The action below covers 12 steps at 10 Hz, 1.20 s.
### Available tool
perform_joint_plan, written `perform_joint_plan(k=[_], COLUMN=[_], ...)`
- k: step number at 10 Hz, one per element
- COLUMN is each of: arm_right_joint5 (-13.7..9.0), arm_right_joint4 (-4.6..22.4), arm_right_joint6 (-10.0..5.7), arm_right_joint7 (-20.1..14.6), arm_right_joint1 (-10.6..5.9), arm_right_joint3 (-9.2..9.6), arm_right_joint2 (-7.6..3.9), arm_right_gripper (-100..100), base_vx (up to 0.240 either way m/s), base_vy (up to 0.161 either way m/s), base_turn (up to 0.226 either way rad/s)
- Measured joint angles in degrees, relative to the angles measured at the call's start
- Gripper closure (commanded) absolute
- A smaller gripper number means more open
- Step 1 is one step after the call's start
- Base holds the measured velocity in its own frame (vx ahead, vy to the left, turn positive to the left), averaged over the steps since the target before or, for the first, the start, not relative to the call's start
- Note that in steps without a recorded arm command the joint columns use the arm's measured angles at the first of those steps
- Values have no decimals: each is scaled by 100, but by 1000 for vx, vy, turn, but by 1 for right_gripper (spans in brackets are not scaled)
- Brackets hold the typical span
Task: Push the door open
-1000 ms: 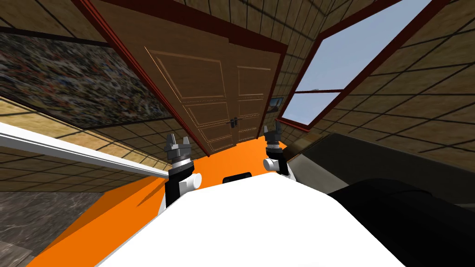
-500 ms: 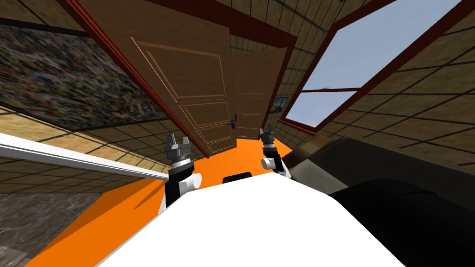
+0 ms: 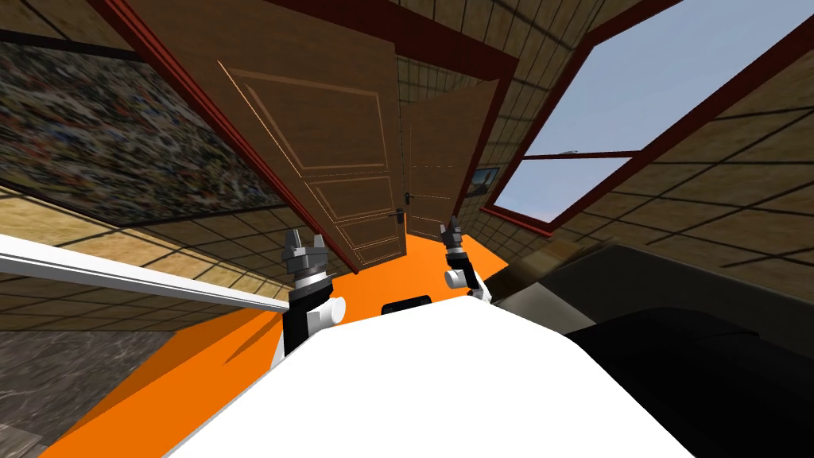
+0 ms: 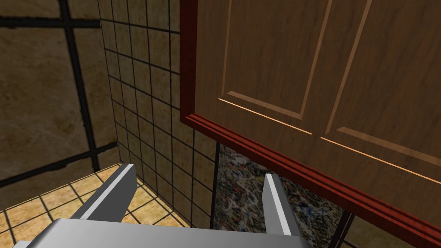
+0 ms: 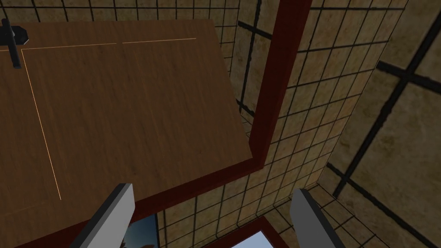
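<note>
Grey blades stood parted and empty on our left gripper [image 3: 306,248], raised over the orange floor [image 3: 381,274] between a white rail [image 3: 119,266] on our left and a dark, low piece of furniture [image 3: 676,318] on our right. Our right gripper [image 3: 451,231] reached further forward, its fingers likewise wide apart with nothing between them. It was low in front of the right-hand leaf [image 3: 441,151] of the brown wooden double door [image 3: 334,135]. From that hand's camera the leaf's panelled face lay well beyond the fingertips, which did not touch it. Its black handle [image 5: 10,43] sat at the edge of the leaf away from the dark red frame [image 5: 275,86]. The right-hand leaf stood swung away from us, out of line with the left-hand leaf [image 4: 301,64], and a narrow gap between the two showed tiled wall beyond. The left hand's camera faced the left-hand leaf's panels, with the tan tiled wall [image 4: 142,99] next to them. A large mottled picture [image 3: 119,135] covered the wall to the left of the door. To the right, a red-framed window [image 3: 628,103] showed pale blue sky, with a small framed picture [image 3: 477,179] between it and the door
</note>
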Motion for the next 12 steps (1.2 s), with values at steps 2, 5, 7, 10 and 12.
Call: perform_joint_plan(k=[2,5,7,10,12], arm_right_joint5=[3,21,42,75,86], arm_right_joint4=[178,568,779,1141,1364], arm_right_joint6=[102,149,215,266,324], arm_right_joint7=[-10,-12,-4,11,7], arm_right_joint1=[-117,-274,-372,-505,-614], arm_right_joint3=[1,32,64,121,138], arm_right_joint2=[-49,-104,-118,-133,-156], arm_right_gripper=[-100,-100,-100,-100,-100], base_vx=[119,95,93,87,109], base_vy=[-41,-34,-36,-39,-37], base_turn=[32,35,41,38,41])
